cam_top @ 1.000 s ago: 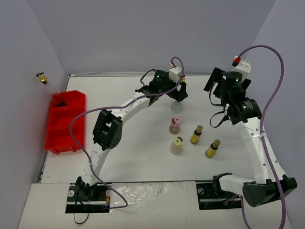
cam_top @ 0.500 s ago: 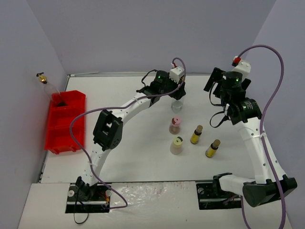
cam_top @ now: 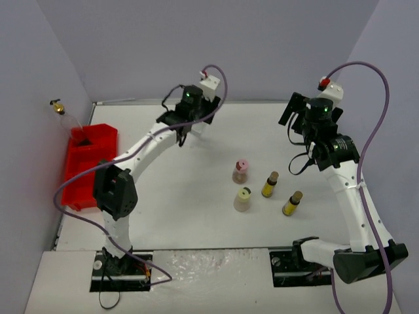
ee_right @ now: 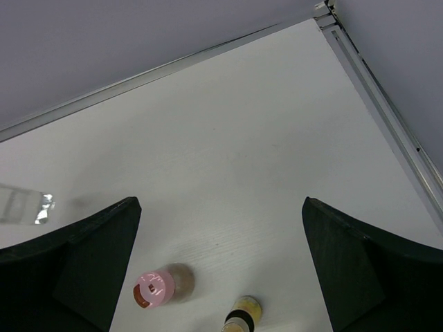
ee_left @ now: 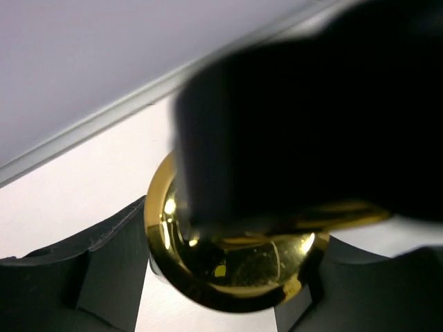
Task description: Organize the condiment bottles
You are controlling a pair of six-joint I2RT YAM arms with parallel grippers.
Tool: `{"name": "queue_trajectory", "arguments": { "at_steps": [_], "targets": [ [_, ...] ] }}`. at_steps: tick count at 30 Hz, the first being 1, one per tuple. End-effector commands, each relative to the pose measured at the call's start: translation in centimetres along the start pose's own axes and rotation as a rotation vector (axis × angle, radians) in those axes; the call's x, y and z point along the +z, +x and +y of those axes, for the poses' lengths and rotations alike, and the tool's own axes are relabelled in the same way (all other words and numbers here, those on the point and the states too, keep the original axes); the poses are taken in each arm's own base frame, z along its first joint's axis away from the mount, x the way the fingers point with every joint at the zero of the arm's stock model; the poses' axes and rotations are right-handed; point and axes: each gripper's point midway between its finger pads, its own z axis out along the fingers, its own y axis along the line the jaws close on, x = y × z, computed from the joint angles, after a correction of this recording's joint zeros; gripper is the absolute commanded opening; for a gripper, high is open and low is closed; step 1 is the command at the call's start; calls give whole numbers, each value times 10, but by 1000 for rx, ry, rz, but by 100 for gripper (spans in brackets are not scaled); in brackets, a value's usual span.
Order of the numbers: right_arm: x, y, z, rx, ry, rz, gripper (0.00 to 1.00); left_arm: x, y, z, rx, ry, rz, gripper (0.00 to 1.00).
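Note:
My left gripper (cam_top: pixel 186 129) is shut on a tall clear bottle. Its gold pour-spout collar (ee_left: pixel 235 266) fills the space between the fingers in the left wrist view. The bottle's clear body (ee_right: pixel 24 205) shows at the left edge of the right wrist view. A second clear gold-spouted bottle (cam_top: pixel 65 114) leans out of the red bin (cam_top: pixel 88 167). The pink-capped (cam_top: pixel 241 171) and yellow-capped (cam_top: pixel 243 199) beige bottles and two slim yellow brown-capped bottles (cam_top: pixel 269 184) (cam_top: pixel 292 203) stand mid-table. My right gripper (cam_top: pixel 298 123) is open and empty above the far right of the table.
The red bin has compartments and sits against the left wall. A raised metal rim (ee_right: pixel 387 104) runs along the table's far and right edges. Purple cables loop above both arms. The right wrist view looks down on the pink-capped bottle (ee_right: pixel 156 287).
My left arm has swung left and back, carrying the clear bottle away from its spot behind the pink-capped bottle. The right arm and the other bottles have not moved.

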Motion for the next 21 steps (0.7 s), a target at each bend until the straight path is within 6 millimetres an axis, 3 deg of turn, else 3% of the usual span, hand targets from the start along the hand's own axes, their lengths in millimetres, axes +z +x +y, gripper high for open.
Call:
{"name": "queue_trajectory", "arguments": {
  "at_steps": [1,3,6,8,10,19,21],
  "targets": [
    [0,-13,10,48,-52,-56,100,-110,-113,138,-66,-344,-317,0],
    [2,-11,12,51,-60,-56,100,-127,-106,161,-79,-400,-314,0],
    [8,-2,17,56,-82,-39,100,-151,-87,210,-125,-500,-319,0],
    [12,8,21,58,-105,-19,100,-162,-60,248,-157,-566,-306,0],
    [17,17,25,57,-122,-5,100,-179,-53,275,-200,-614,-352,0],
    [35,39,32,30,-142,34,100,-214,-4,333,-232,-735,-433,0],
    [37,41,34,22,-149,38,100,-212,13,343,-254,-740,-428,0]
  ]
}}
